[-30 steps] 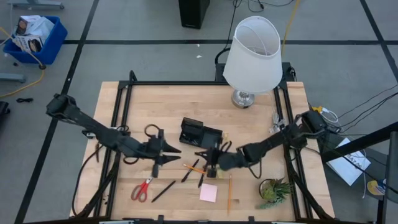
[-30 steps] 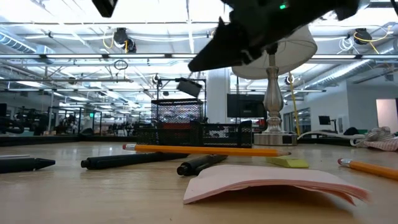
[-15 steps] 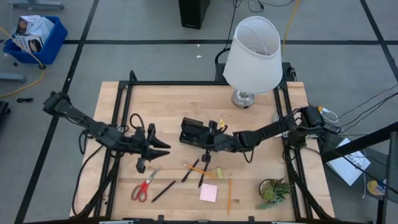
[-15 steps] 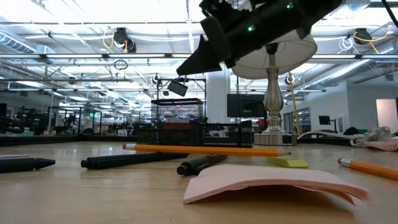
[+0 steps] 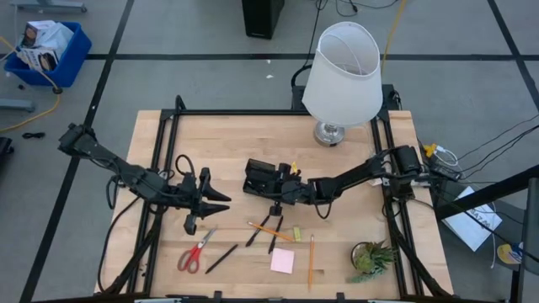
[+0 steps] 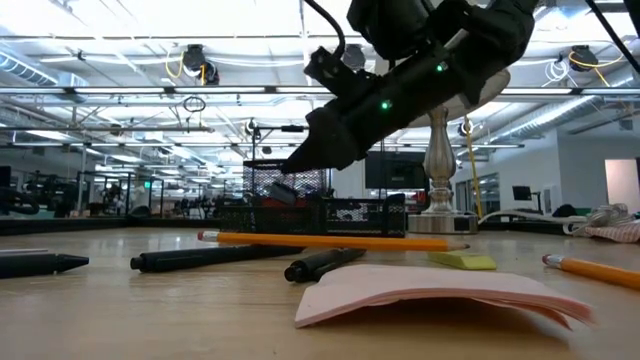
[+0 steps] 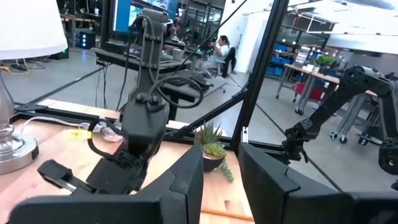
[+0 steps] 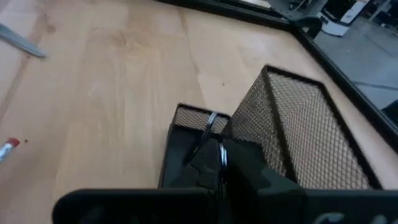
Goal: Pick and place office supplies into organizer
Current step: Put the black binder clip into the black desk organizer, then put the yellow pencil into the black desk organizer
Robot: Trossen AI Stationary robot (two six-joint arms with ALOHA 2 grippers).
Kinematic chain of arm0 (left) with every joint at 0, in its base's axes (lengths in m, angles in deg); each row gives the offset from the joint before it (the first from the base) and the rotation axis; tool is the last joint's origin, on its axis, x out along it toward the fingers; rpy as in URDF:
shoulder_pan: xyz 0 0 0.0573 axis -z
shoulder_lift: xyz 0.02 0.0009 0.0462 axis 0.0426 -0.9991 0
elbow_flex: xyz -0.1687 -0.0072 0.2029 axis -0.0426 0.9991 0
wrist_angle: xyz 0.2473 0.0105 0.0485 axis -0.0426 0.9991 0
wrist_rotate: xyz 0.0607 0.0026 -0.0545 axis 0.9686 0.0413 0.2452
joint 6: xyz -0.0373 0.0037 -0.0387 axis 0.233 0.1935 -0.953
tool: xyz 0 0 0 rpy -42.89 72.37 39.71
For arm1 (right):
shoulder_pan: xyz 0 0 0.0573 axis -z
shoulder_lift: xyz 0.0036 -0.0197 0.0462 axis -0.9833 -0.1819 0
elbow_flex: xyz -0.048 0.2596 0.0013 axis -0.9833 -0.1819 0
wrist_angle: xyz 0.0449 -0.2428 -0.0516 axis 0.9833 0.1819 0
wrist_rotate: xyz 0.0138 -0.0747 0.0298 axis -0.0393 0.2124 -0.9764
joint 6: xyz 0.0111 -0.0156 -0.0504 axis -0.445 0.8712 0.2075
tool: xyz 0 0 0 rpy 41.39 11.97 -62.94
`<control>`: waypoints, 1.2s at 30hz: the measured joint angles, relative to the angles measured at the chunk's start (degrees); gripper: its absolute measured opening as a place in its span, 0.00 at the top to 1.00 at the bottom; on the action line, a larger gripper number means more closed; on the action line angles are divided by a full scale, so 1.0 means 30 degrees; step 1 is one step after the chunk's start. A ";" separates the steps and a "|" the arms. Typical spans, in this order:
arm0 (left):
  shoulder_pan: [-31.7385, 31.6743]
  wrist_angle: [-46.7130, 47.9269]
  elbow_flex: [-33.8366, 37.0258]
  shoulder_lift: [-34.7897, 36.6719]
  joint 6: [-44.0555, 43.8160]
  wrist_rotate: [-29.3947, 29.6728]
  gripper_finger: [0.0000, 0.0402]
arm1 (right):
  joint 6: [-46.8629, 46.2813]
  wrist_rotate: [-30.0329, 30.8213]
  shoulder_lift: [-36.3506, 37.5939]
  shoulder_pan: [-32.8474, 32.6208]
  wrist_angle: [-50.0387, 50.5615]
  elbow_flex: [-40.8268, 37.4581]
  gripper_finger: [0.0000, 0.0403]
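Note:
The black mesh organizer (image 5: pixel 263 178) stands mid-table; its taller section (image 8: pixel 292 130) and low tray (image 8: pixel 186 134) fill the middle and right of the right wrist view. My right gripper (image 5: pixel 274 188), shut, hovers at the organizer's near side, tips over the low tray (image 6: pixel 298 162). My left gripper (image 5: pixel 226 202) is open and waits left of the organizer, touching nothing. Lying flat nearer the table's near edge are red-handled scissors (image 5: pixel 195 251), black pens (image 5: pixel 258 229), orange pencils (image 5: pixel 310 261), a pink pad (image 5: pixel 282 260) and a yellow-green eraser (image 5: pixel 296 233). My right gripper comes slanting down from the table's right, its shut fingers (image 8: pixel 214 155) over the organizer's low tray. A thin silver wire piece (image 8: pixel 209 122) shows just past the tips. I cannot tell whether the fingers touch it or hold anything.
A white-shaded lamp (image 5: pixel 341 71) stands at the table's far side, right of the middle. A small potted plant (image 5: pixel 373 257) sits at the near right corner. Bare wood (image 5: pixel 210 147) lies left and far of the organizer.
My right gripper has moved from above the pens and eraser toward the far edge and a little left, reaching the organizer and dropping lower. My left gripper has drawn back a short way toward the table's left and then stayed put.

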 joint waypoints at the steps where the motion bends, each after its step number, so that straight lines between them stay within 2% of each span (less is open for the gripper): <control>1: 0.0000 0.0039 0.0000 0.0000 0.0053 0.0000 0.74 | 0.0042 0.0020 0.0031 0.0000 -0.0007 0.0004 0.98; 7: 0.0000 0.0137 0.0000 -0.0029 0.0094 0.0001 0.74 | 0.0010 -0.0026 0.0027 -0.0007 -0.0133 0.0004 0.95; 17: 0.0000 0.0477 0.0000 -0.0036 0.0251 0.0066 0.74 | -0.0184 0.0477 0.0027 -0.0007 0.0146 0.0004 0.73; 23: -0.0015 0.0757 0.0000 -0.0040 0.0623 0.0087 0.74 | -0.1562 0.0297 0.0165 -0.0780 -0.0201 0.0004 0.66; 28: -0.0015 0.1054 0.0007 -0.0044 0.0602 0.0087 0.74 | -0.2445 -0.1904 0.0165 -0.1805 -0.1656 0.0004 0.66; 32: -0.0015 0.1077 0.0015 -0.0044 0.0515 0.0087 0.74 | -0.3231 -0.2681 0.0168 -0.2234 -0.3866 0.0010 0.68; 36: -0.0015 0.1073 0.0015 -0.0044 0.0395 0.0087 0.74 | -0.3665 -0.5099 0.0177 -0.2317 -0.4257 0.0011 0.69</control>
